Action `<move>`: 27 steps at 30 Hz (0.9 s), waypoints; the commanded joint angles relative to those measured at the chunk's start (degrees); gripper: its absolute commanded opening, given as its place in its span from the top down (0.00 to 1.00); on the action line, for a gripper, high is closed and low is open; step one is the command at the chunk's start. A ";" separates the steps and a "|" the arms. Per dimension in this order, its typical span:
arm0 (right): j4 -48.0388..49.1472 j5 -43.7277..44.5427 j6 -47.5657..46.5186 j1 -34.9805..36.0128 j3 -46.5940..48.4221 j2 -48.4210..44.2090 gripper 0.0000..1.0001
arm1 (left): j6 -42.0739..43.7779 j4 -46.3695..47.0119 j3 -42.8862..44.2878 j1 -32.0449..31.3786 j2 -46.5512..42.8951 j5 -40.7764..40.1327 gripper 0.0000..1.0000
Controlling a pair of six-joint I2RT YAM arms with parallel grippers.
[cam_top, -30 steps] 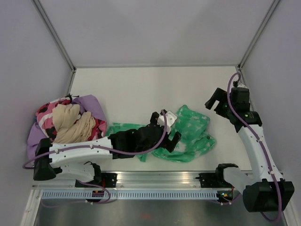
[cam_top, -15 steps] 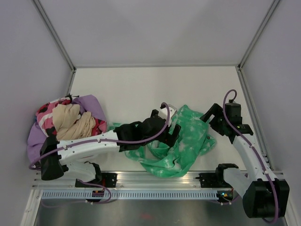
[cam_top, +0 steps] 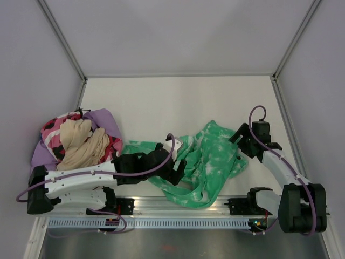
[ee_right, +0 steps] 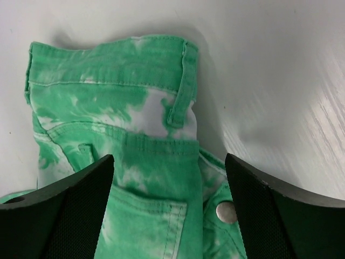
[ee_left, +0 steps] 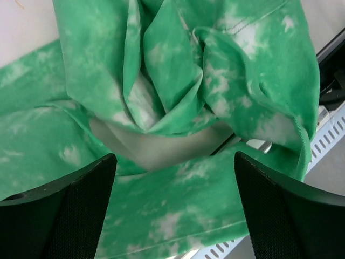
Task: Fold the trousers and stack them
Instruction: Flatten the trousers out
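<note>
**Top external view: both arms low at the green trousers [cam_top: 210,151]**

Far left, a heap of other clothes [cam_top: 81,141] sits at the tabletop's [cam_top: 161,102] edge. Next along, the left arm [cam_top: 86,175] lies low, stretched rightward near the front rail [cam_top: 145,204], wrist over the trousers' left side. A second ago it reached further right; now it's drawn back. Left jaws stand wide apart, gripping nothing, and the left wrist view shows rumpled green folds just below them. Centre: the trousers, green with white mottling, lie crumpled on the near middle of the tabletop between the two arms. They're looser and more spread than a second ago, one loop sagging toward the rail. Over to the right, the right arm [cam_top: 277,164] was up by the side wall a second ago. It's down now, bent forward at the trousers' right edge. Right jaws spread wide, holding nothing, poised over the waistband, with a belt loop and metal button [ee_right: 225,211] in its wrist view.
</note>
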 commanded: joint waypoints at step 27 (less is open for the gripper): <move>4.03 13.78 -2.25 1.02 6.41 0.69 1.00 | -74.65 -42.17 -9.62 -1.43 -24.06 -23.38 0.09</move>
